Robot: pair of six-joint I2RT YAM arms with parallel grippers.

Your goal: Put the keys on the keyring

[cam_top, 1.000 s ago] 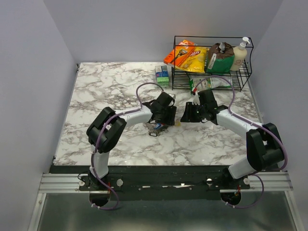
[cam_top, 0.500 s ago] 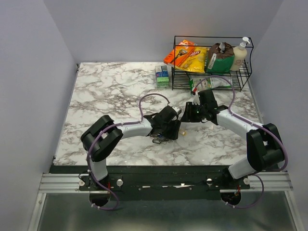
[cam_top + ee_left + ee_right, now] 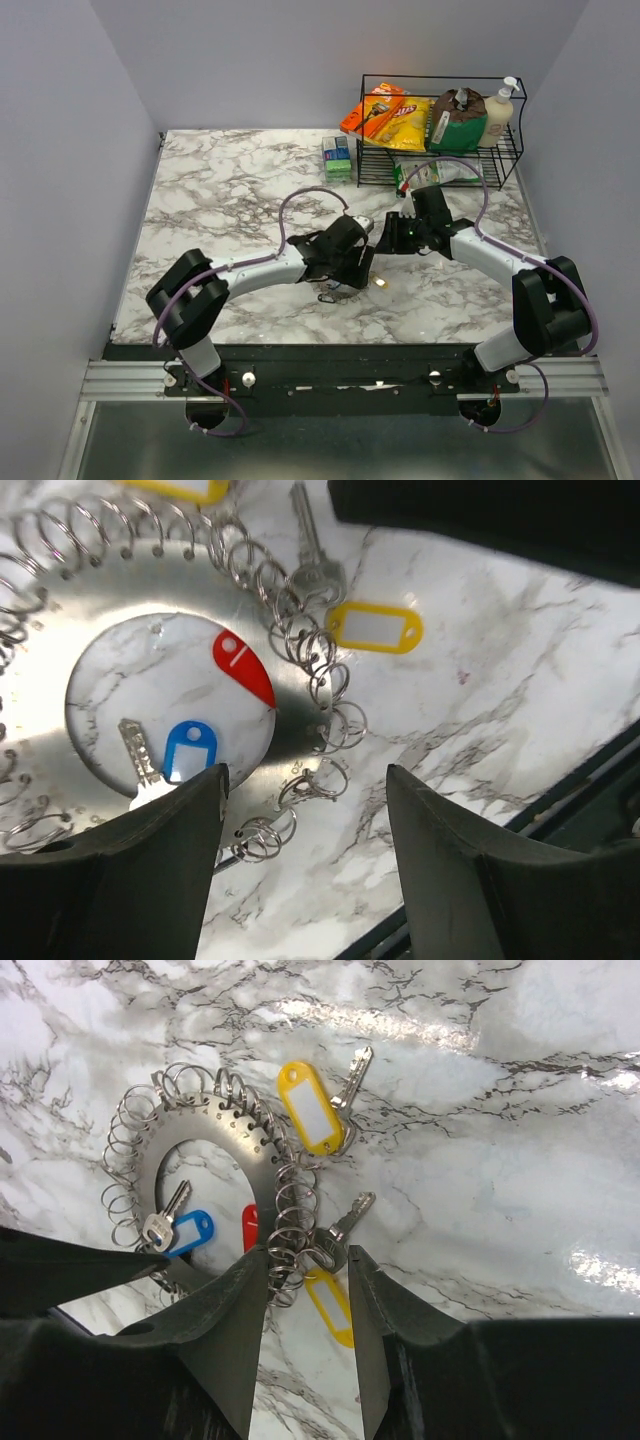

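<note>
Steel keyring (image 3: 200, 590), indistinct from above, shows beneath left pincer (image 3: 305, 880) and right pincer (image 3: 308, 1360), both apart.

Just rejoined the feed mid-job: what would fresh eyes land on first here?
The keyring, a flat silver plate fringed with wire loops, lies mid-table, a yellow tag at its rim, a red tag and a blue tag inside its hole. The left end effector and right end effector hang open above it. A stocked wire rack stands far right.
</note>
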